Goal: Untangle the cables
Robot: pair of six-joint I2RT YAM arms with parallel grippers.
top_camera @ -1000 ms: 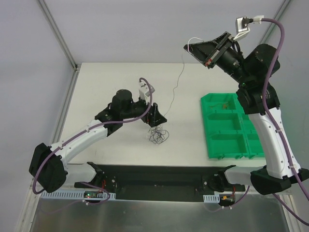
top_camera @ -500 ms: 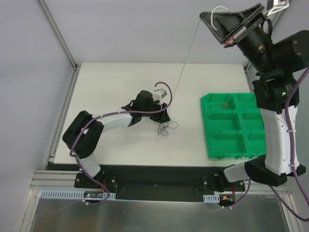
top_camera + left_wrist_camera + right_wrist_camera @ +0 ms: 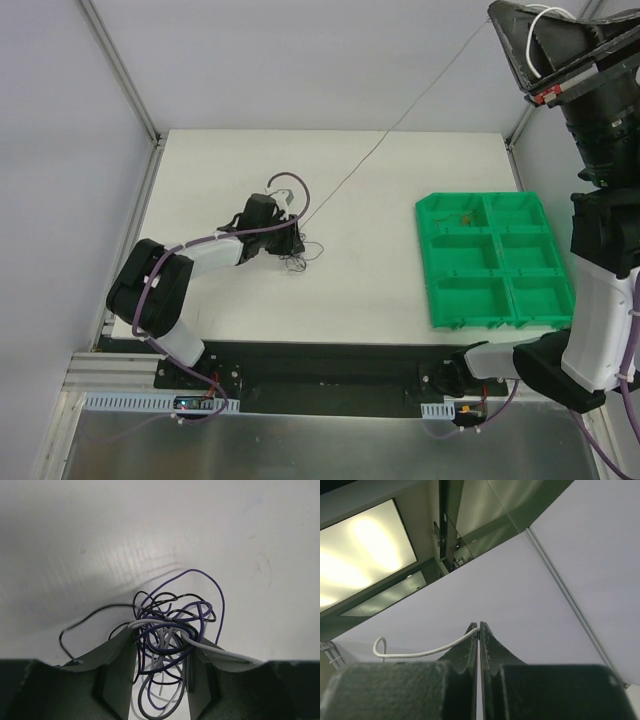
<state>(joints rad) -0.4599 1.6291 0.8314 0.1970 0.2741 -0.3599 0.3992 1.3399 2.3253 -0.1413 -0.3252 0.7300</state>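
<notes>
The cables form a small knot (image 3: 300, 260) of black, purple and grey wires on the white table (image 3: 220, 170). My left gripper (image 3: 296, 248) lies low over it. In the left wrist view the knot (image 3: 155, 621) fills the gap in my left gripper (image 3: 162, 637), with wires pressed against both fingers and a grey wire draped over the tips. One whitish strand (image 3: 400, 118) runs taut from the knot up to my right gripper (image 3: 497, 12), raised high at the top right. The right wrist view has that gripper (image 3: 479, 625) shut on the whitish cable (image 3: 420, 654), whose free end curls left.
A green tray (image 3: 425, 260) with several compartments stands on the right side of the table; a small orange bit (image 3: 465, 214) lies in its far left compartment. A loose black wire loop sticks out to the right of the knot.
My right gripper has risen up and to the right, pulling the whitish strand taut. My left gripper has narrowed around the knot, and knot and gripper have shifted left on the table.
</notes>
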